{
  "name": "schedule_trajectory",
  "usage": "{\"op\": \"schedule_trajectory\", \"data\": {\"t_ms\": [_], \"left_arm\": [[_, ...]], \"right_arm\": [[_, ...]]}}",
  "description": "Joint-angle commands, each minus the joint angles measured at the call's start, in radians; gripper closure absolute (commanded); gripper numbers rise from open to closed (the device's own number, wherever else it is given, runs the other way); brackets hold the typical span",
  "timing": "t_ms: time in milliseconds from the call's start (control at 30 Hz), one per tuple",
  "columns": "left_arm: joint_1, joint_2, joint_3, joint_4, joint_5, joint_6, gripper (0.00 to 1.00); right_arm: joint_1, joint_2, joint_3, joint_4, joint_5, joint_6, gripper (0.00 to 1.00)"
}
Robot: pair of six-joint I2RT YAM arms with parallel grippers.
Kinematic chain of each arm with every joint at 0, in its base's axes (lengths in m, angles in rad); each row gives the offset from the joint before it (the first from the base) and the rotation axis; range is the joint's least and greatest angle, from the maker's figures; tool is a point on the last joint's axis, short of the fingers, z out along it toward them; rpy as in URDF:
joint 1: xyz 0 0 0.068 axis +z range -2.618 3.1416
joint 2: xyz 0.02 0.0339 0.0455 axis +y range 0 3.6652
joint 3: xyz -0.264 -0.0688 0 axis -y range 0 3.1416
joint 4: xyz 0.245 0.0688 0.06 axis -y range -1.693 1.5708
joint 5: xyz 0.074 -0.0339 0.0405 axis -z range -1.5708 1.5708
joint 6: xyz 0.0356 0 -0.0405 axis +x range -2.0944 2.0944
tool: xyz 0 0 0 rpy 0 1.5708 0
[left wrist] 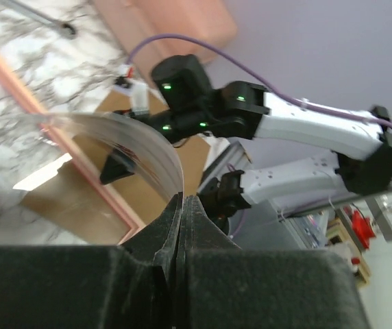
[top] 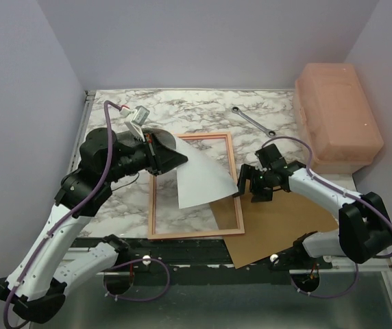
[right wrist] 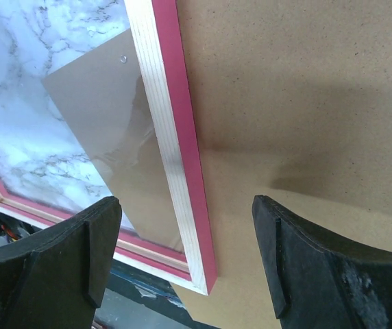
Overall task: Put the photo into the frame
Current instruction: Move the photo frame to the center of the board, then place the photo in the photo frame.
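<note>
**Presently: photo clamped in left gripper above frame; right gripper released**

Left gripper [top: 153, 149] is clenched on one edge of the photo [top: 199, 178]. The left wrist view confirms this, with the jaws pressed together on the sheet and no gap between them. The photo is off the surface and bowed into a curve, with its plain white reverse uppermost. It hangs over the upper right part of the frame [top: 153, 202], and its far lower tip reaches the frame's right rail. Whether that tip touches the rail cannot be told.

The frame lies flat on the marble surface [top: 189, 113] with marble visible through its opening. Its near right corner rests on the brown backing panel [top: 282, 223].

Right gripper [top: 249, 188] is released and holds nothing. In the right wrist view its fingers [right wrist: 103, 233] stand wide apart, one on either side of the frame's right rail, above the backing panel.

Beyond it, a wrench [top: 253, 121] lies on the surface. A pink box [top: 336, 116] sits at the far right edge.
</note>
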Motion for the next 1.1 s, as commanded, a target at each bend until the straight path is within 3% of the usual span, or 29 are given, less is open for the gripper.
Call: {"op": "schedule_trajectory", "data": {"t_ms": [0, 167, 333, 533, 767, 933, 1067], "left_arm": [[-0.055, -0.009, 0.006, 0.161, 0.099, 0.029, 1.0], [-0.05, -0.065, -0.127, 0.147, -0.013, 0.007, 1.0], [-0.002, -0.088, -0.311, 0.16, 0.005, -0.082, 1.0], [0.169, -0.106, -0.483, 0.029, 0.1, -0.095, 1.0], [0.251, -0.051, -0.473, -0.2, 0.072, 0.021, 1.0], [0.252, 0.036, -0.424, -0.323, -0.053, 0.089, 1.0], [0.252, 0.095, -0.407, -0.333, -0.14, 0.118, 1.0]], "right_arm": [[-0.026, -0.025, -0.017, 0.018, -0.042, -0.012, 0.15], [-0.056, -0.073, -0.028, -0.024, -0.02, -0.021, 0.14], [-0.083, -0.114, -0.038, -0.063, 0.008, -0.035, 0.14], [-0.099, -0.125, -0.025, -0.069, 0.019, -0.034, 0.14], [-0.102, -0.079, 0.016, -0.04, 0.0, -0.046, 0.14], [-0.102, -0.042, 0.038, -0.019, -0.026, -0.047, 0.14], [-0.103, -0.045, 0.025, -0.011, -0.026, -0.046, 0.14]]}}
